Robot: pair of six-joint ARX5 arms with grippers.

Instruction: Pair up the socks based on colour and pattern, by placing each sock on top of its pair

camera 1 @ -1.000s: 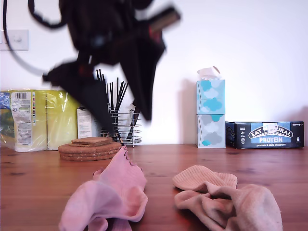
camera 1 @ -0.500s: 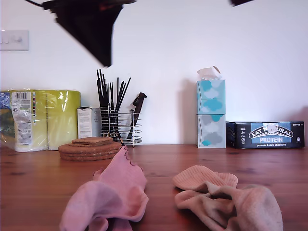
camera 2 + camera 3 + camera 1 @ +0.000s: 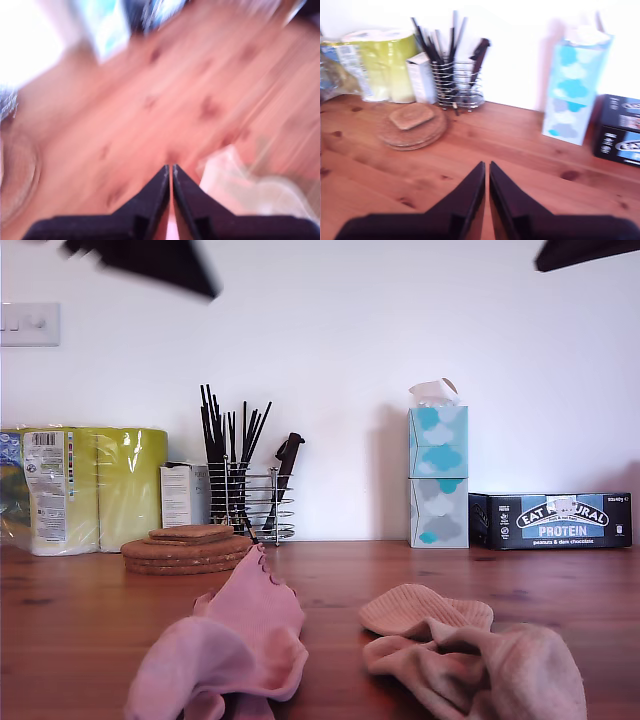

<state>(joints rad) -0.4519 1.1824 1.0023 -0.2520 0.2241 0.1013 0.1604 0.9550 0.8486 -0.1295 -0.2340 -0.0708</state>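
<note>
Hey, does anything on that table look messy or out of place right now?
Only the socks. The pink socks lie crumpled in one heap, and the beige socks are bunched in another beside them, none laid flat. The cork mats, utensil holder and tissue boxes stand tidy at the back.

Two pink socks [image 3: 228, 655] lie crumpled in one heap near the front of the table, at the exterior view's left; the upper one shows a scalloped cuff pointing up and far. Two thicker beige socks [image 3: 470, 660] lie bunched together at that view's right, well apart from the pink heap, a ribbed cuff turned toward the far side.
</note>
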